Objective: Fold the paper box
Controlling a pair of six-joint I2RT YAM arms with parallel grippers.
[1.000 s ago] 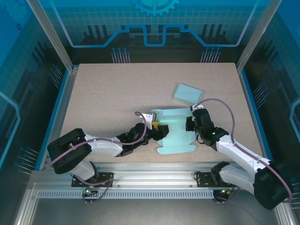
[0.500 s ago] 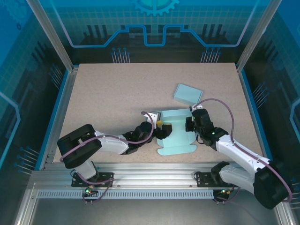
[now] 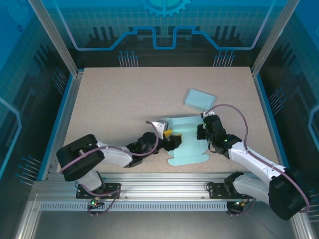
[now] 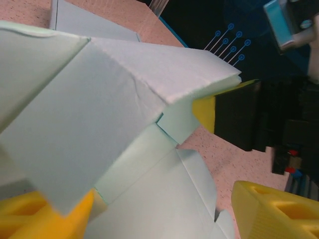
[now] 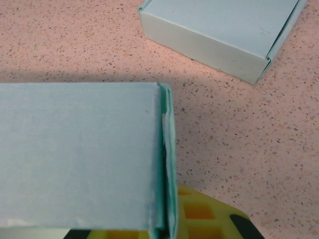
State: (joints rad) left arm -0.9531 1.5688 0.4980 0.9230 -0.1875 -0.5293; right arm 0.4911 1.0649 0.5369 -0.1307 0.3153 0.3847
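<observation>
The paper box (image 3: 188, 144) is a pale teal sheet, partly folded, lying at the front middle of the table. My left gripper (image 3: 169, 135) is at its left edge, open. In the left wrist view its yellow fingers (image 4: 271, 209) stand wide apart with the sheet's base and a raised flap (image 4: 94, 114) between them; they do not pinch it. My right gripper (image 3: 203, 131) is at the sheet's right side, shut on the doubled-over side wall (image 5: 167, 164), which stands upright above a yellow finger (image 5: 209, 219).
A finished pale teal box (image 3: 200, 99) lies on the table behind the sheet, close beyond the held wall in the right wrist view (image 5: 224, 35). The speckled tabletop (image 3: 119, 99) stretches to the left and back. Blue rails edge the table.
The left arm has shifted a little along the sheet's left edge and its jaws have widened slightly. The sheet has shifted slightly at its left edge. The right arm has held still.
</observation>
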